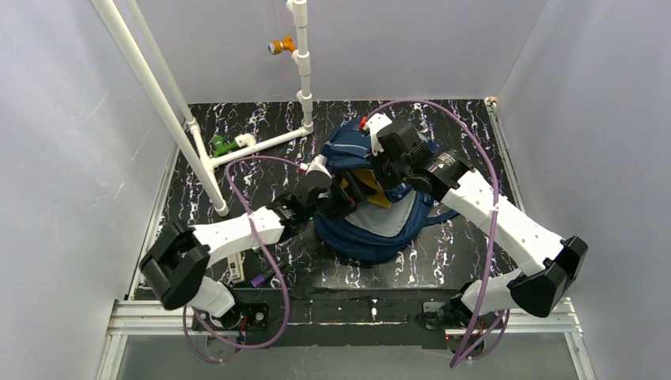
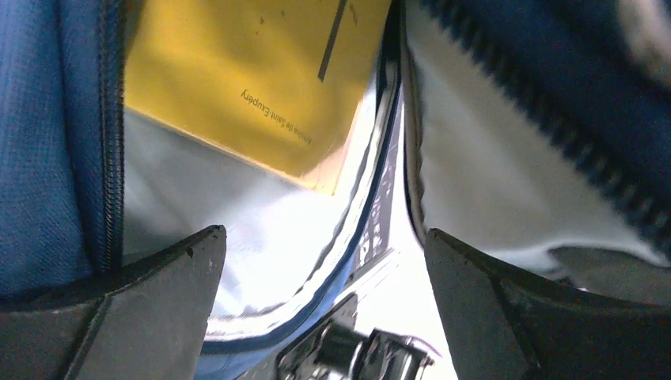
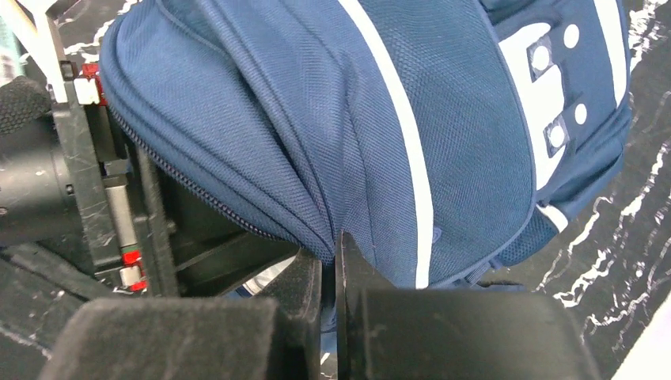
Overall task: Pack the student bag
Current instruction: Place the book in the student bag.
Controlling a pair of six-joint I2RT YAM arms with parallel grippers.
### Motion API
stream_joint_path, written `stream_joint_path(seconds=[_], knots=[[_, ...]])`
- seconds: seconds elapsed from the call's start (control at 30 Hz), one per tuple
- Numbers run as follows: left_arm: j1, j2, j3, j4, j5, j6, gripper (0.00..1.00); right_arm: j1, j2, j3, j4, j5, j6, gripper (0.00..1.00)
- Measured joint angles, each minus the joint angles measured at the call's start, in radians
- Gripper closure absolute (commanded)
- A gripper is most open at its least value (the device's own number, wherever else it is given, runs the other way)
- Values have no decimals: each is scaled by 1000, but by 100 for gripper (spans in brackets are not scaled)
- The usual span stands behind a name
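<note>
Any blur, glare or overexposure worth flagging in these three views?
Left wrist: the student bag lining blown out white below the yellow book, the zip at picture right blurred. Right wrist: fabric sharp, right gripper soft up close. Top external: even, sharp.

student bag [image 3: 380, 119] — woven navy cloth, matt | table [image 1: 443, 261] — smooth black marbled

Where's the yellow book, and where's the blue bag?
yellow book [image 2: 237, 67]: left wrist view, corner of its cover.
student bag [image 3: 316, 119]: right wrist view, blue fabric side.
</note>
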Motion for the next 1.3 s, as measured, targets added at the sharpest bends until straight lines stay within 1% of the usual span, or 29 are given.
stream_joint_path(seconds=[0.1, 0.13, 0.17, 0.2, 0.37, 0.5, 0.63, 0.7, 0.8, 0.9, 1.07, 1.13, 1.23, 1.3], knots=[[0, -98, -48, -78, 37, 55, 5, 8, -10, -5, 5, -45, -8, 99], [4, -143, -66, -122, 51, 88, 5, 11, -17, -17, 17, -67, -13, 99], [5, -151, -69, -130, 53, 94, 3, 15, -23, -27, 26, -86, -17, 99], [9, -219, -86, -208, 66, 151, 2, 22, -34, -45, 44, -110, -20, 99], [45, -396, -75, -521, 75, 338, 2, 45, -74, -127, 142, -232, -19, 99], [111, -435, -21, -703, 126, 462, 2, 50, -116, -226, 256, -307, 6, 99], [174, -435, -2, -779, 185, 526, 2, 49, -138, -295, 326, -321, 37, 99], [201, -452, 0, -793, 202, 539, 2, 35, -143, -315, 308, -299, 44, 99], [272, -495, 39, -787, 214, 560, 2, 13, -153, -352, 294, -267, 54, 99], [334, -490, 87, -772, 240, 570, 8, -1, -187, -400, 300, -235, 67, 98], [423, -401, 115, -727, 322, 557, 22, -11, -253, -467, 320, -224, 97, 97], [449, -377, 101, -700, 356, 545, 35, -11, -261, -475, 320, -224, 105, 96], [470, -359, 80, -662, 412, 541, 46, -11, -262, -475, 318, -223, 109, 95], [482, -329, 73, -625, 466, 548, 56, -11, -265, -475, 316, -221, 109, 94]])
